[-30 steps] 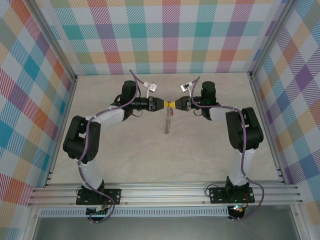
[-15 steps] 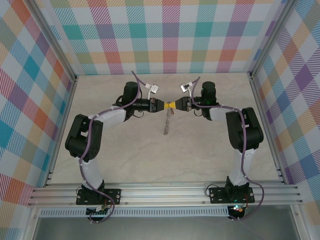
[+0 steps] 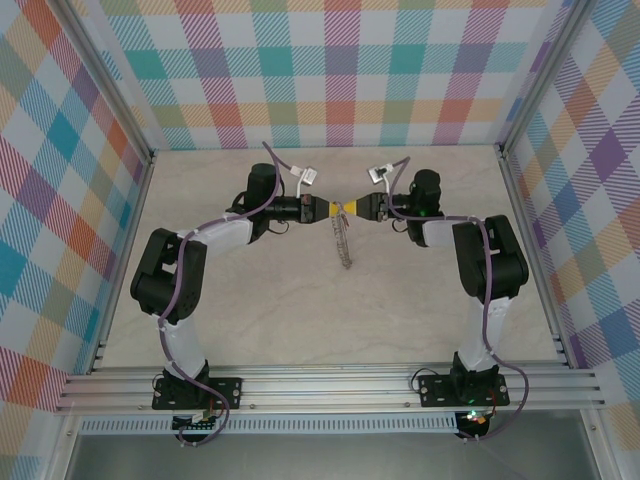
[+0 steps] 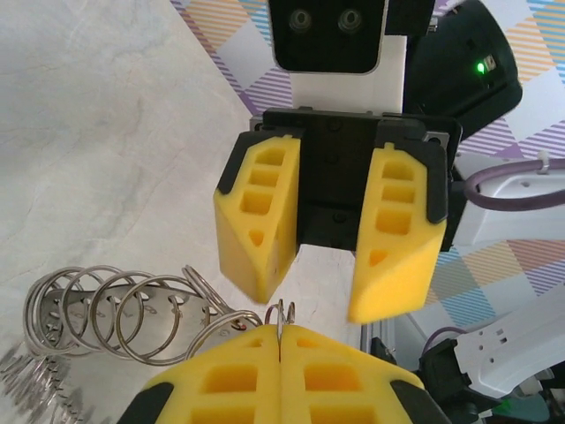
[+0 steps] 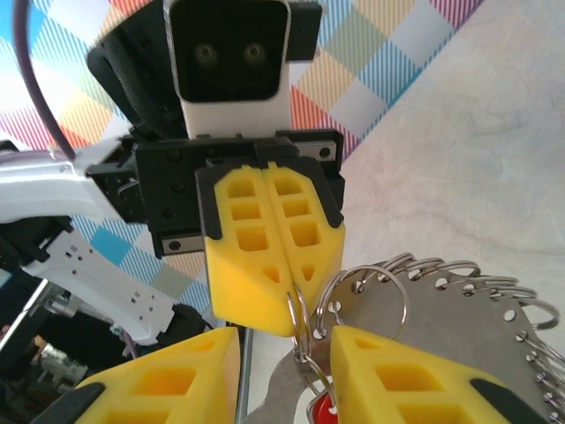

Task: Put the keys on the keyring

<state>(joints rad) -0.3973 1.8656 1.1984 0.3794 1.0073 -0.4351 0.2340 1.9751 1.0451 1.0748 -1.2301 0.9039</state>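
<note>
You're pinching a loop of the keyring (image 5: pixel 459 309) in the pressed-together left pincer (image 5: pixel 281 300), steadying it over the desk (image 3: pixel 300 310), while the right pincer (image 4: pixel 318 300) is sitting spread around the key (image 5: pixel 323 412) beside that loop.

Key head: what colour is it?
The key head is red, clearest in the right wrist view.
</note>
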